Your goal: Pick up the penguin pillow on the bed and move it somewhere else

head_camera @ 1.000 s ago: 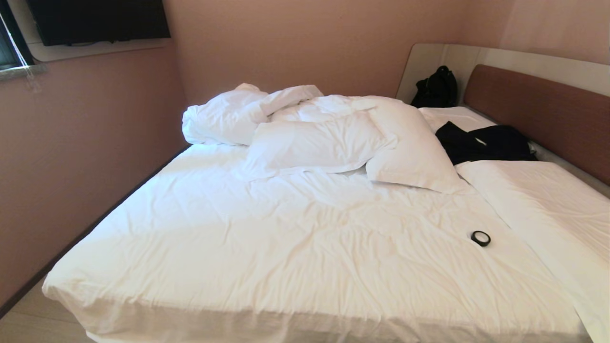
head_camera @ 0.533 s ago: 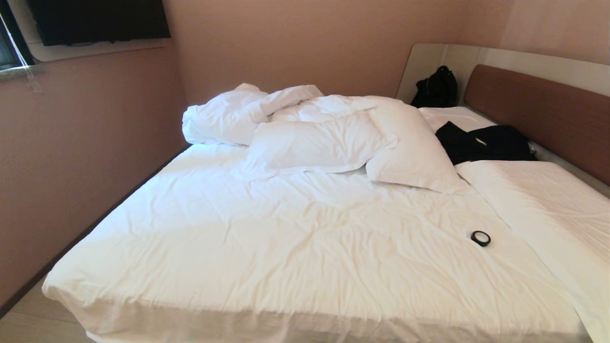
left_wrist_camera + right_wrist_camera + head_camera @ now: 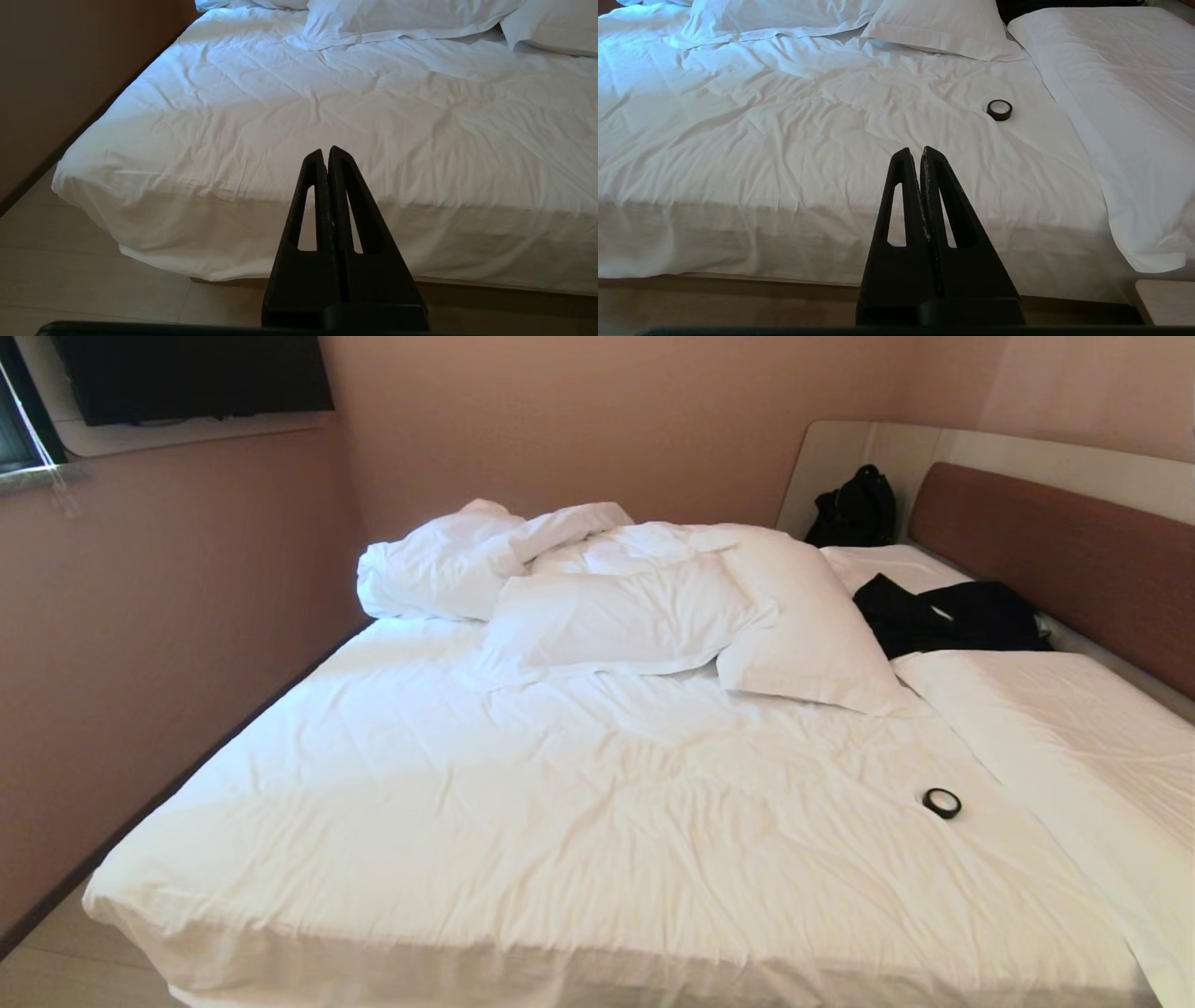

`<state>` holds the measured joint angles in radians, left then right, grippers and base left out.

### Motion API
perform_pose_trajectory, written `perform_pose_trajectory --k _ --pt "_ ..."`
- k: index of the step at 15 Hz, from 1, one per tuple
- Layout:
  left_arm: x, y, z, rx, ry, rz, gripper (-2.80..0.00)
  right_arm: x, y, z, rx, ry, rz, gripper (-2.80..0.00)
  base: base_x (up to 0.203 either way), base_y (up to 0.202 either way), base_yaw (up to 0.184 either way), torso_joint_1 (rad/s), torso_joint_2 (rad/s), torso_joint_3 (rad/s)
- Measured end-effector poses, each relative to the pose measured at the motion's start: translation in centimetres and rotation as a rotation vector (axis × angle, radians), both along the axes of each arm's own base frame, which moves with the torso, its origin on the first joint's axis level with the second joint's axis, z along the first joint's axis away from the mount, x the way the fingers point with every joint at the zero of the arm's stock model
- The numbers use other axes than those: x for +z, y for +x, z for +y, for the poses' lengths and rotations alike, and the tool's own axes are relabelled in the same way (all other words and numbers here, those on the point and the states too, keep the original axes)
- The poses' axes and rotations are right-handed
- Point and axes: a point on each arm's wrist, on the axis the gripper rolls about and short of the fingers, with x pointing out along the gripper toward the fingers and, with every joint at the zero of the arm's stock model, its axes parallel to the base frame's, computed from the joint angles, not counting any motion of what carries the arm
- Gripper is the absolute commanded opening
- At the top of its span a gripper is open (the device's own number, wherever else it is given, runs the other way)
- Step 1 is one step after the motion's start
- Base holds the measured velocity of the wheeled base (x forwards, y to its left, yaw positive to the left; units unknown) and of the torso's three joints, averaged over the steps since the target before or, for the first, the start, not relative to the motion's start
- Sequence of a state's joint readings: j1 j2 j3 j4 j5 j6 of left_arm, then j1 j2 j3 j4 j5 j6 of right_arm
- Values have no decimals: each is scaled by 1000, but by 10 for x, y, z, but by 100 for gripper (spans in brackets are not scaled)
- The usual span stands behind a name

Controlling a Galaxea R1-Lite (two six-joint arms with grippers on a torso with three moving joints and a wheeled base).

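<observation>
Both grippers parked short of the bed's foot edge, fingers pressed together and empty.

The bed [image 3: 579, 821] fills the head view, its wrinkled white sheet bare across the middle. A rumpled duvet [image 3: 467, 560] and two plain white pillows [image 3: 616, 616] are heaped toward the far edge, near the wall. A small black ring [image 3: 941, 803] lies on the sheet toward the headboard side. Dark clothing [image 3: 943, 611] sits by the brown headboard [image 3: 1055, 560], a black bag [image 3: 851, 509] in the far corner. The left gripper [image 3: 325, 151] and right gripper [image 3: 916, 151] hang before the mattress edge, touching nothing. The penguin pillow cannot be found in any view.
</observation>
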<state>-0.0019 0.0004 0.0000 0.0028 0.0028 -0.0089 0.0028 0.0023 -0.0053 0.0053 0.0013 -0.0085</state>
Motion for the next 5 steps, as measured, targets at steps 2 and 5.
perform_pose_trajectory --k 2,5 --pt "0 0 0 0 0 0 -280 0 0 0 -1 1 0 -280 0 0 0 0 0 0" --pt "0 0 0 0 0 0 -280 0 0 0 0 1 0 -280 0 0 0 0 0 0"
